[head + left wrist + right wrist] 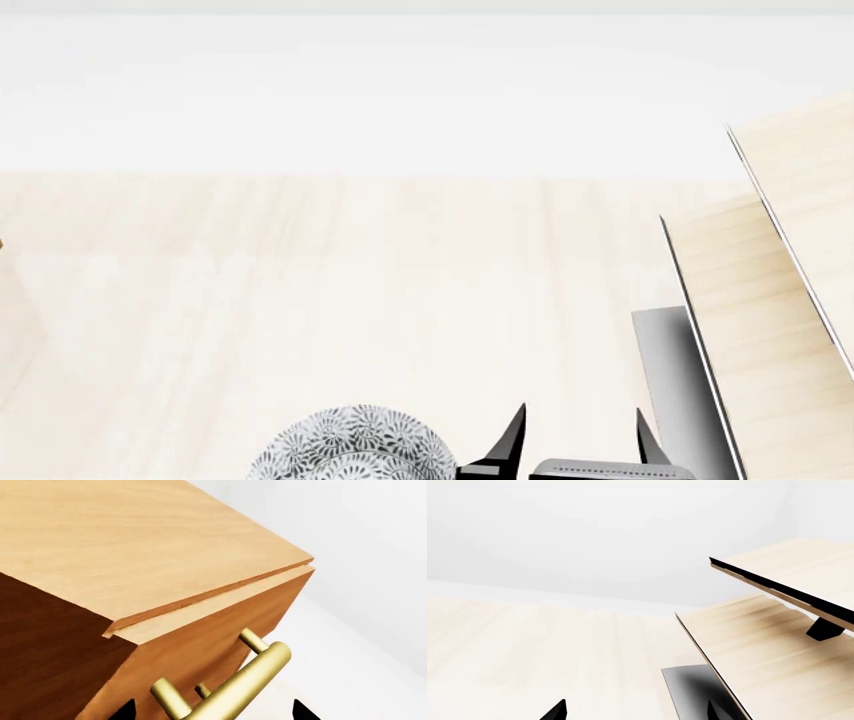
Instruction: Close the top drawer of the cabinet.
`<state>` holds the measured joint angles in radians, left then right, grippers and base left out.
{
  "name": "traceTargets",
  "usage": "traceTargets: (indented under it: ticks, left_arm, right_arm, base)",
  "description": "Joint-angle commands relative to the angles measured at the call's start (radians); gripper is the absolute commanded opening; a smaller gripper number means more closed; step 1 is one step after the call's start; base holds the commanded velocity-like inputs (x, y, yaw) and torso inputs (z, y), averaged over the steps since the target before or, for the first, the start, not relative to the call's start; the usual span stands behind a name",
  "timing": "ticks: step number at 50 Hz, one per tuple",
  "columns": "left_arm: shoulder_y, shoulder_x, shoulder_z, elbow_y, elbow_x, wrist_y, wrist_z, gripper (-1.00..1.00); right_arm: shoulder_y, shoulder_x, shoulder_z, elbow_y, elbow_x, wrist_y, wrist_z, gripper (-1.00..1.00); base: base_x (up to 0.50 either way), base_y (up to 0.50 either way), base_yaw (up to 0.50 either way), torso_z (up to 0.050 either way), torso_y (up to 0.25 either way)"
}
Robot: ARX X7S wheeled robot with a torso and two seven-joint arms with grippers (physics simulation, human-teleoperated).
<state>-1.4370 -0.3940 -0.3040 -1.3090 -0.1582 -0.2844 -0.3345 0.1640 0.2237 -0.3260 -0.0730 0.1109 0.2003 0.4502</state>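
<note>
Your left wrist view shows the cabinet [60, 645] from close range, with its light top panel filling the upper left of the frame. The top drawer [220, 615] sits directly beneath that panel. Its upper edge projects just past the panel's front edge, with a narrow dark seam between them, so the drawer stands slightly out from the cabinet body. The brass bar handle [247, 680] is mounted on the drawer front by short brass posts.

Your left gripper [213, 711] sits just in front of the handle. Only its two dark fingertips show at the frame edge, spread apart on either side of the bar, so the gripper is released and grasps nothing.

In the head view, your right gripper [581, 432] is raised over the pale wooden table [334, 280]. Its two dark fingers are spread with nothing between them. A patterned grey-and-white bowl [350, 448] rests on the table just beside this gripper. A pale slanted rack [787, 250] with dark edges stands at the right. The right wrist view shows the same rack [760, 640] close ahead.
</note>
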Motion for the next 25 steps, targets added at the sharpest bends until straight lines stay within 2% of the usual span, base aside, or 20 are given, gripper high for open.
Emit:
traceTargets:
  ticks: [1,16,25]
  left_arm:
    - [-0.056,-0.086,0.100,0.001,0.158,0.008,-0.053,1.00]
    - [-0.056,-0.153,0.073,0.001,0.146,0.013,-0.063,1.00]
    - [-0.055,-0.154,0.066,0.001,0.148,0.017,-0.065,1.00]
  right_arm:
    - [-0.007,0.002,-0.006,0.020,0.010,0.002,0.004,1.00]
    - [-0.009,0.011,-0.007,0.005,0.018,0.012,0.010,1.00]
    - [0.024,0.007,0.027,0.027,0.036,0.014,0.029,1.00]
  base:
    - [0.00,0.00,0.00,0.000,0.000]
    - [0.00,0.00,0.01,0.000,0.000]
    - [0.01,0.01,0.01,0.000,0.000]
